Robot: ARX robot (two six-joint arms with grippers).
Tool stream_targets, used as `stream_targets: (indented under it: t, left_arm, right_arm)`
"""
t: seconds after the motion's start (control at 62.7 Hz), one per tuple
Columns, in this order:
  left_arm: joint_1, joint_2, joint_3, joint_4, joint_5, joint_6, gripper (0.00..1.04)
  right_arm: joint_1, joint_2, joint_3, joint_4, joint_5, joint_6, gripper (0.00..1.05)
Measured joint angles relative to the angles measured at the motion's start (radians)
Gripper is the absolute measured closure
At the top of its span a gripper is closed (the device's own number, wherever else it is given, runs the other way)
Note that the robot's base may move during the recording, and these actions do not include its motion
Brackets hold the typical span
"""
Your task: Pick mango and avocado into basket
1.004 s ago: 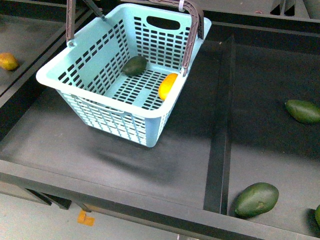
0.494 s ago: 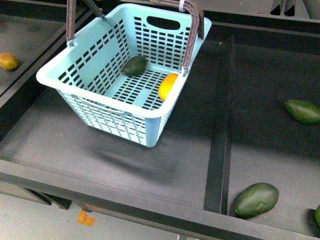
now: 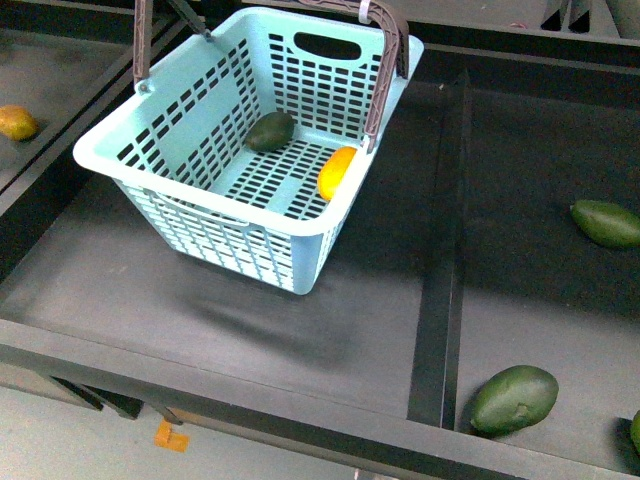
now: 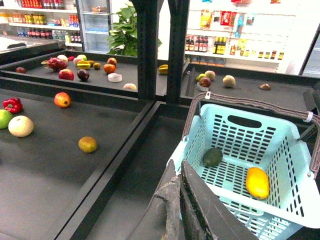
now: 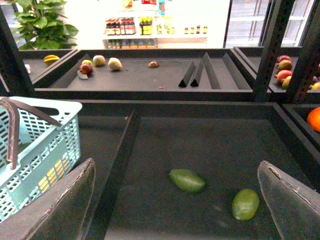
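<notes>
Two fruits in teal basket (image 3: 200, 165): mango (image 3: 336, 172), avocado (image 3: 270, 131).

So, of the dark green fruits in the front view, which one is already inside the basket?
The avocado lying on the basket floor, near its far wall, beside the mango. The other three green fruits lie on the dark shelf to the right.

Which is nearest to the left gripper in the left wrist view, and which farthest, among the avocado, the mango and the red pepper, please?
From the left gripper:
1. Avocado, inside the basket, near its back wall.
2. Mango, inside the basket, farther across.
3. Red pepper, far off on the neighbouring shelf.
</notes>
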Motion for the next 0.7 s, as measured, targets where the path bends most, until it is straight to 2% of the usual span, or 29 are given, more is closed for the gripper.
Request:
stream_targets:
  t: [0.526,0.701]
  left_arm:
    - [0.000,0.000,0.000,-0.001,0.000,0.000,1.02]
    - [0.000,0.000,0.000,-0.001,0.000,0.000,0.66]
  right_arm:
    - [0.000,0.000,0.000,0.000,0.000,0.000,0.09]
    - [0.000,0.000,0.000,0.000,0.000,0.000,0.09]
